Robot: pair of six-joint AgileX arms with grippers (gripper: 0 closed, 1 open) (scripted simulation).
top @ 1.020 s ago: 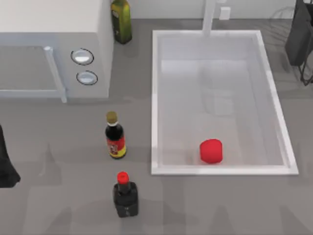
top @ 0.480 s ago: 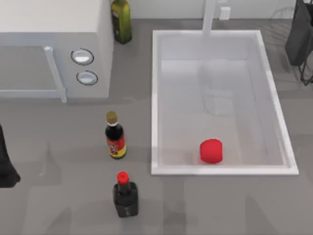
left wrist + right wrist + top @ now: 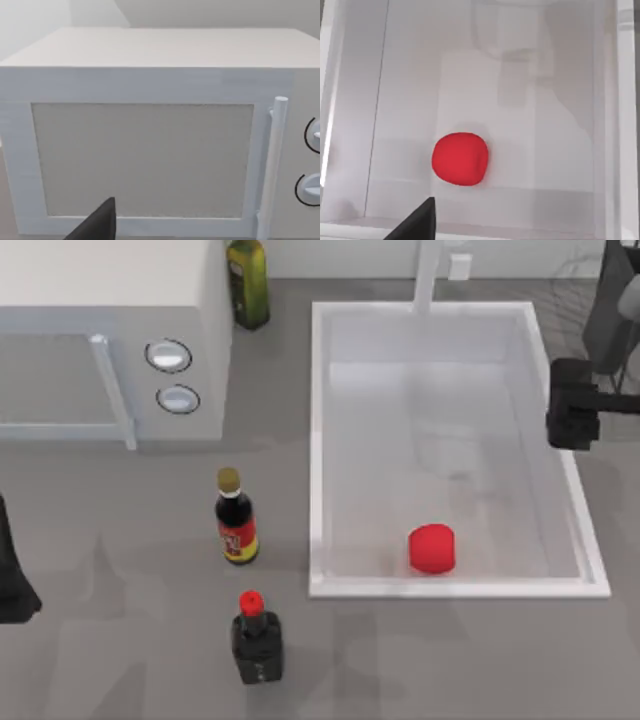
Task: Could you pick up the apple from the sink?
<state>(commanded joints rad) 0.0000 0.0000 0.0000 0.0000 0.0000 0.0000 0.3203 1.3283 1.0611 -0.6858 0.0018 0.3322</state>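
Red apple [image 3: 431, 548] sits ungrasped at the sink's [image 3: 318, 440] 6 o'clock end, right pincer [image 3: 572, 418] above the 3 o'clock rim, jaw state can't tell; approach, descent, grasp and lift remain

Right tool [image 3: 574, 417] extended at table's right edge; left arm [image 3: 12, 575] parked left.

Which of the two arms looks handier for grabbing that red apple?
Right, probably. Its end effector hangs over the sink's right rim, with the apple inside; the left arm sits parked at the table's far left.
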